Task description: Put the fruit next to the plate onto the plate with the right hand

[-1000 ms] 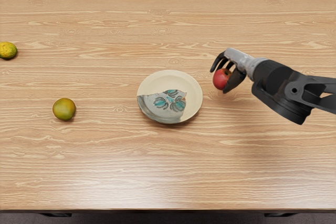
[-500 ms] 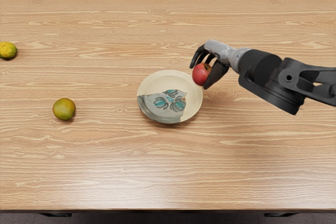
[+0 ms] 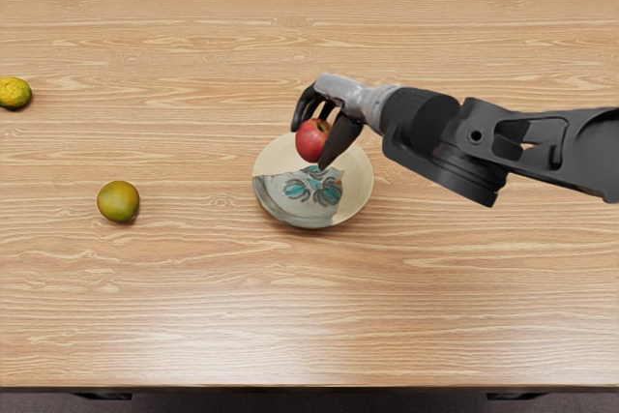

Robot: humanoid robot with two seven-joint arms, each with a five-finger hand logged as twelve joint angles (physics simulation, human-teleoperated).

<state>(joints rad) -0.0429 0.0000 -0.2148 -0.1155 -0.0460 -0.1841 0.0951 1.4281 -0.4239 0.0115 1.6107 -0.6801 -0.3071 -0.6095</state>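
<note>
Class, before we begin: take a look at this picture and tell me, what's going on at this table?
The robot's right hand has its fingers closed around a small round red fruit and holds it over the far rim of a round cream ceramic plate with a teal pattern. The fruit has not been let go. On the left of the light wooden table lies a yellow-green round fruit, and a second yellow-green fruit sits at the left edge. The left arm is out of view.

Right hand (image 3: 322, 123) grips red apple (image 3: 311, 140) over upper rim of patterned plate (image 3: 360, 177), frame centre. Bench (image 3: 309, 316): orange-green fruit (image 3: 118, 201) at left; yellow-green fruit (image 3: 14, 93) at far left edge.
</note>
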